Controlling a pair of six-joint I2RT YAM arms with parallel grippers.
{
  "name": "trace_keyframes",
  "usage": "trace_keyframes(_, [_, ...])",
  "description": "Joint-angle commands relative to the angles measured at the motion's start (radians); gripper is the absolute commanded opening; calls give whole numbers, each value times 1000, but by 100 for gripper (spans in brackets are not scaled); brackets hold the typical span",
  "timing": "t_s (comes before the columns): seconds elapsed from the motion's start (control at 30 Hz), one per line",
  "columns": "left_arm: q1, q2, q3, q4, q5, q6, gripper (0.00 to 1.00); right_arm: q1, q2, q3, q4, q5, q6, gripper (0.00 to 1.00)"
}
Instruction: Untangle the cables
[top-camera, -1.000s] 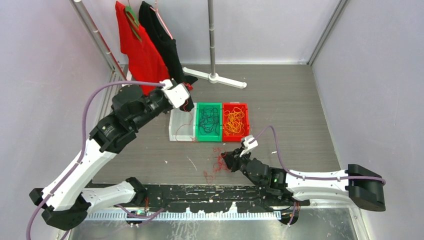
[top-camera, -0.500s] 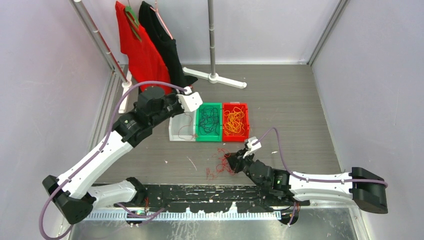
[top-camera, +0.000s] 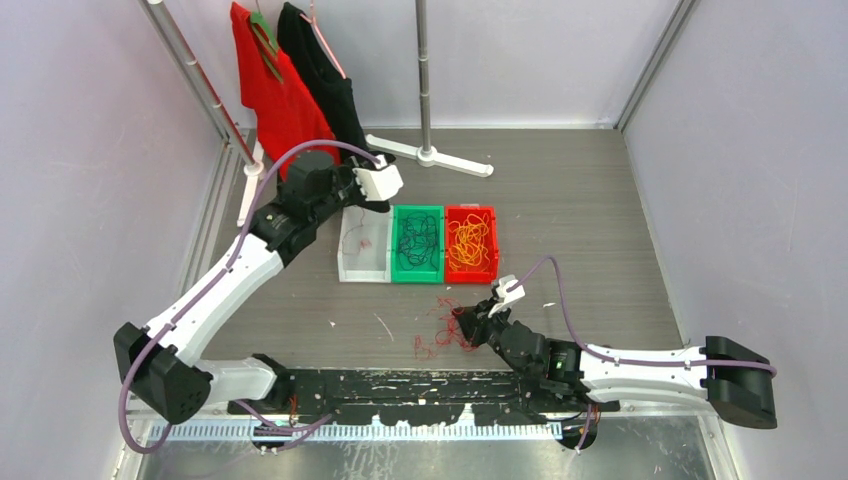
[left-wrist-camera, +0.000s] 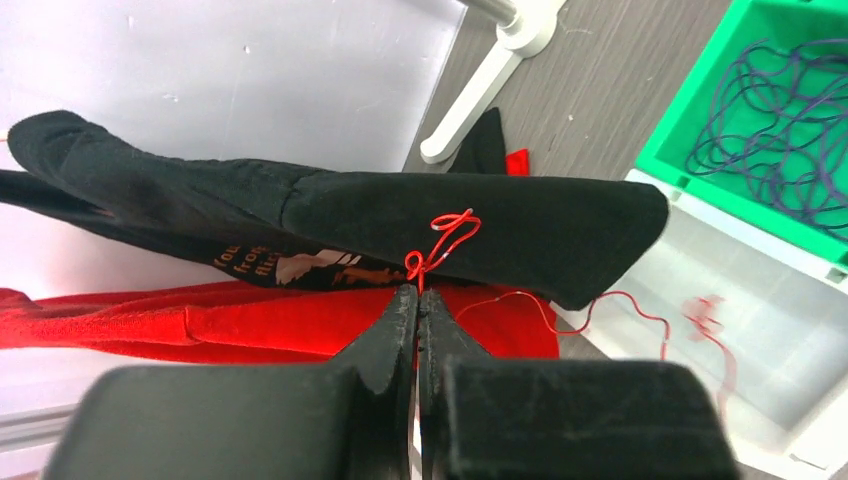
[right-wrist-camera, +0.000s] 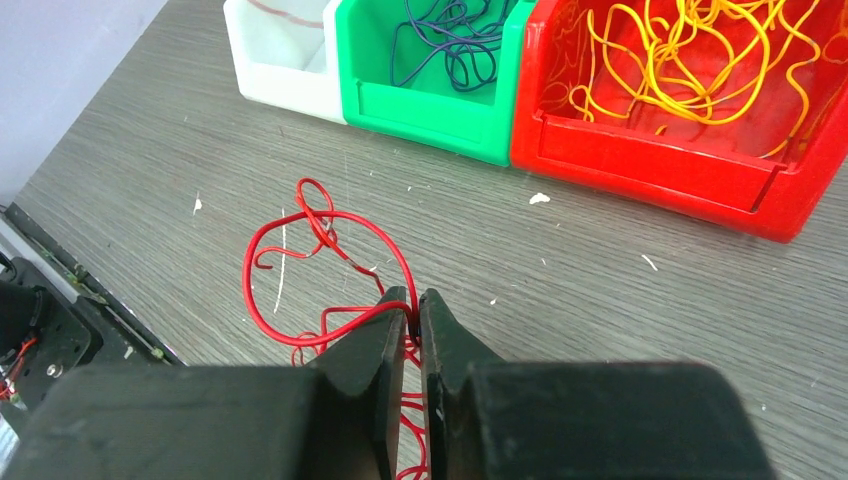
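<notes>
A wad of red cables (top-camera: 436, 333) lies on the table in front of the bins. My right gripper (top-camera: 466, 325) is shut on a strand of that wad (right-wrist-camera: 330, 250), low over the table. My left gripper (top-camera: 381, 185) is shut on one red cable (left-wrist-camera: 443, 238) and holds it up above the white bin (top-camera: 364, 250); the cable hangs down into the bin (left-wrist-camera: 640, 312). Dark purple cables (top-camera: 416, 240) lie in the green bin (top-camera: 416, 272). Orange-yellow cables (top-camera: 468, 242) lie in the red bin (top-camera: 470, 274).
A red shirt (top-camera: 275, 95) and a black shirt (top-camera: 325, 80) hang on a rack at the back left, close behind my left gripper. A white stand's foot (top-camera: 430, 155) and pole stand behind the bins. Walls close in on both sides.
My left arm has swung right and back, lowering the red cable that hangs over the white bin. My right gripper has shifted slightly right with the wad.
</notes>
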Motion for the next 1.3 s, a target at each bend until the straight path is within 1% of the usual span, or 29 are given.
trace_keyframes(0.0, [20,14,64,93,29,43,0,4,-20,0,29,29,17,15])
trace_keyframes(0.13, [20,37,73,113,34,27,0,4,-19,1,27,31,16,15])
trace_keyframes(0.27, [21,61,65,46,53,-55,0,4,-19,3,23,33,18,15])
trace_keyframes(0.33, [21,65,52,-45,82,-89,0,4,-21,1,23,34,20,14])
trace_keyframes(0.4, [21,85,54,-173,121,-118,0,4,-20,0,22,37,22,14])
trace_keyframes(0.5, [21,146,83,-363,157,-176,0,4,-15,4,20,40,19,14])
trace_keyframes(0.6, [21,205,96,-421,169,-197,0,4,0,10,21,42,18,14])
trace_keyframes(0.67, [21,225,89,-415,187,-205,0,4,11,16,23,40,20,14])
trace_keyframes(0.77, [21,229,51,-354,203,-208,0,4,25,19,27,39,27,14])
trace_keyframes(1.0, [21,275,-61,-147,129,-144,0,4,42,33,27,42,33,13])
trace_keyframes(1.07, [21,295,-68,-114,109,-130,0,4,48,39,26,40,32,13])
trace_keyframes(1.1, [21,313,-56,-122,98,-132,0,4,50,41,24,39,32,13])
trace_keyframes(1.13, [21,322,-34,-156,94,-136,9,4,52,43,24,37,34,13])
trace_keyframes(1.17, [21,327,-6,-200,102,-137,21,4,52,45,24,34,33,13])
trace_keyframes(1.2, [22,326,26,-281,119,-132,32,4,52,47,24,31,34,13])
trace_keyframes(1.23, [23,318,59,-350,149,-127,45,3,51,47,25,31,32,13])
trace_keyframes(1.27, [28,305,111,-430,202,-117,65,3,49,47,28,32,33,13])
